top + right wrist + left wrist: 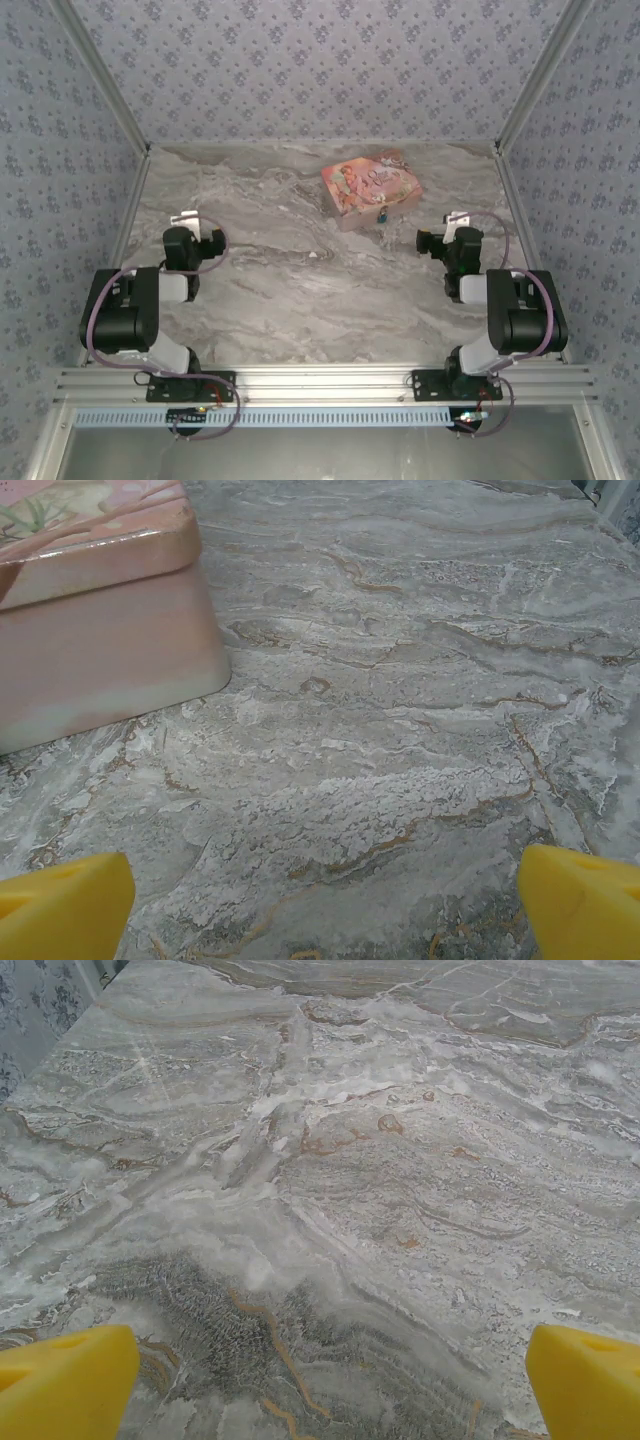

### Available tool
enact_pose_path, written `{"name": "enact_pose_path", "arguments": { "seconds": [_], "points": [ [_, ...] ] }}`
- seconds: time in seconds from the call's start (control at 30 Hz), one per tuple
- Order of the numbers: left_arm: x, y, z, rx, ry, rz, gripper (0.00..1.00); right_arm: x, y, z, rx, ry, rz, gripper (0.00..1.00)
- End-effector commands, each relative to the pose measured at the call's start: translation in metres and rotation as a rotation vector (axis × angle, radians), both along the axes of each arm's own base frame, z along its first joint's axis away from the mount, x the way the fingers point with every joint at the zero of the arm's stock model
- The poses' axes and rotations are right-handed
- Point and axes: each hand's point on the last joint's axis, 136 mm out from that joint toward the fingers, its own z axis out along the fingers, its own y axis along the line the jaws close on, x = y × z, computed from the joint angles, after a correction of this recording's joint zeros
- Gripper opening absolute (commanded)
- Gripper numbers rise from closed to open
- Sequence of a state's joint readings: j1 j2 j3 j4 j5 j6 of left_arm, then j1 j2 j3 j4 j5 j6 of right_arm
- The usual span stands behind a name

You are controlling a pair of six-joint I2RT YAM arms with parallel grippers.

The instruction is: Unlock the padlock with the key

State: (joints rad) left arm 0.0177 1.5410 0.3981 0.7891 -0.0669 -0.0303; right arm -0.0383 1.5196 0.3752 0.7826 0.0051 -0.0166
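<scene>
The left claw (325, 1385) and the right claw (325, 905) are held wide open, with nothing gripped by either. The padlock (381, 214) is seen at the near face of the pink box (368, 183), toward the far right of the tabletop (280, 305). The key (312, 256), a pale speck, lies apart from it near the middle. The task is judged unstarted: the key must be pinched up first, a fine, flat pickup.

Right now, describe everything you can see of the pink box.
The pink box is squarish with rounded corners and looks glossy. Its lid carries a pastel printed picture and sits closed, slightly overhanging the body. It rests flat on the marble table, in the far right part, turned at an angle. The tiny teal padlock hangs at its near face.
</scene>
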Motion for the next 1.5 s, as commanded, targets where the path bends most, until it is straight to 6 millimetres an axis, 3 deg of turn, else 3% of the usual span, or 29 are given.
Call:
{"name": "enact_pose_path", "arguments": {
  "seconds": [0.0,0.67,0.9,1.03,1.2,1.37,1.47],
  "points": [
    [0.007,-0.002,0.014,-0.005,-0.046,-0.013,0.99,0.007,-0.002,0.011,-0.017,-0.038,-0.01,1.0],
    [0.006,-0.003,0.015,-0.007,-0.05,-0.018,0.99,0.008,-0.003,0.014,0.007,-0.031,-0.001,1.0],
    [-0.014,0.002,0.063,-0.012,-0.105,0.032,0.99,0.0,-0.01,0.054,0.04,0.021,-0.054,1.0],
    [-0.03,-0.005,0.104,-0.217,-0.103,0.083,0.99,-0.018,-0.003,0.069,0.109,0.143,-0.089,1.0],
    [-0.05,-0.035,0.118,-0.481,-0.057,0.043,0.99,-0.054,0.021,0.057,0.179,0.412,-0.096,0.97],
    [-0.067,-0.096,0.105,-0.554,0.043,-0.114,0.99,-0.078,0.052,0.026,0.143,0.657,-0.019,0.84],
    [-0.074,-0.13,0.096,-0.564,0.081,-0.195,0.99,-0.08,0.053,0.01,0.081,0.754,-0.023,0.75]
  ]
}}
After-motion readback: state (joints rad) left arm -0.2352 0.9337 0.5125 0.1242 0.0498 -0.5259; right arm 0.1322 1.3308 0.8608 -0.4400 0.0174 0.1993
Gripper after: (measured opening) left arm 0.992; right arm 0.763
